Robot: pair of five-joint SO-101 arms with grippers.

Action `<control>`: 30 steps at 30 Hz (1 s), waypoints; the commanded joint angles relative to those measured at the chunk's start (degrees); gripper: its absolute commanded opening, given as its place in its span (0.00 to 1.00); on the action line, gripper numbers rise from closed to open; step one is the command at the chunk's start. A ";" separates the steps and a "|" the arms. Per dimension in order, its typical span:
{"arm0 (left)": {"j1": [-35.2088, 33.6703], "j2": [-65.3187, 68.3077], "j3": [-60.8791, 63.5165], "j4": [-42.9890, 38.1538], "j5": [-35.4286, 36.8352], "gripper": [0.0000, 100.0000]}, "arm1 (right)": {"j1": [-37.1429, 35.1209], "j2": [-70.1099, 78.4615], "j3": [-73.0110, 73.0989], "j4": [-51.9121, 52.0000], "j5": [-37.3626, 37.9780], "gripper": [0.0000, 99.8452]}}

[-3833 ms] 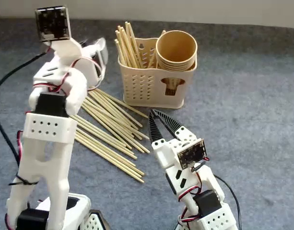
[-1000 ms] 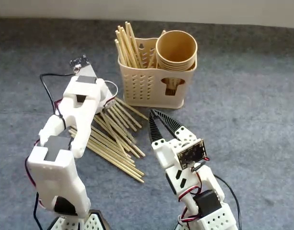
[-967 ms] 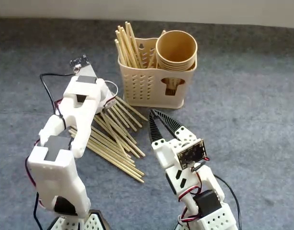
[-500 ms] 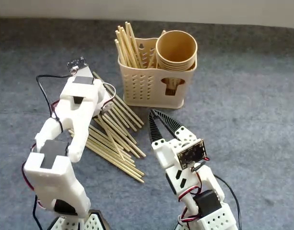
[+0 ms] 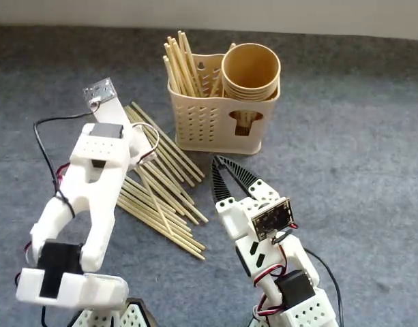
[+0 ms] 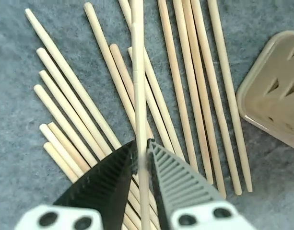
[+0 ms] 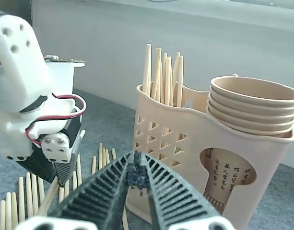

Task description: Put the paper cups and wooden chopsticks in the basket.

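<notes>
A beige basket at the back holds a stack of paper cups and several upright chopsticks. Many more chopsticks lie fanned on the grey mat to its left. My left gripper hangs over that pile, shut on one chopstick, which slants across the others. My right gripper sits in front of the basket, shut and empty. The right wrist view faces the basket, the cups and the left gripper.
The grey mat is bare to the right of the basket. The basket's corner lies close beside the pile. The two arms stand close together near the front.
The left arm came down from its raised pose onto the pile, then closed its jaws on one chopstick. The right arm stayed still.
</notes>
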 commanded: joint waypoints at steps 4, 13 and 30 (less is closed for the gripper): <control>1.10 -12.62 5.32 -2.90 -0.62 0.00 | 0.40 -1.01 5.49 -0.04 0.79 0.01; 1.19 -24.57 11.82 -2.90 -3.08 0.00 | 0.40 -1.01 5.49 -0.04 0.79 0.01; 0.84 -49.36 26.15 -10.99 -4.84 0.00 | 0.40 -0.92 5.49 0.04 0.79 0.01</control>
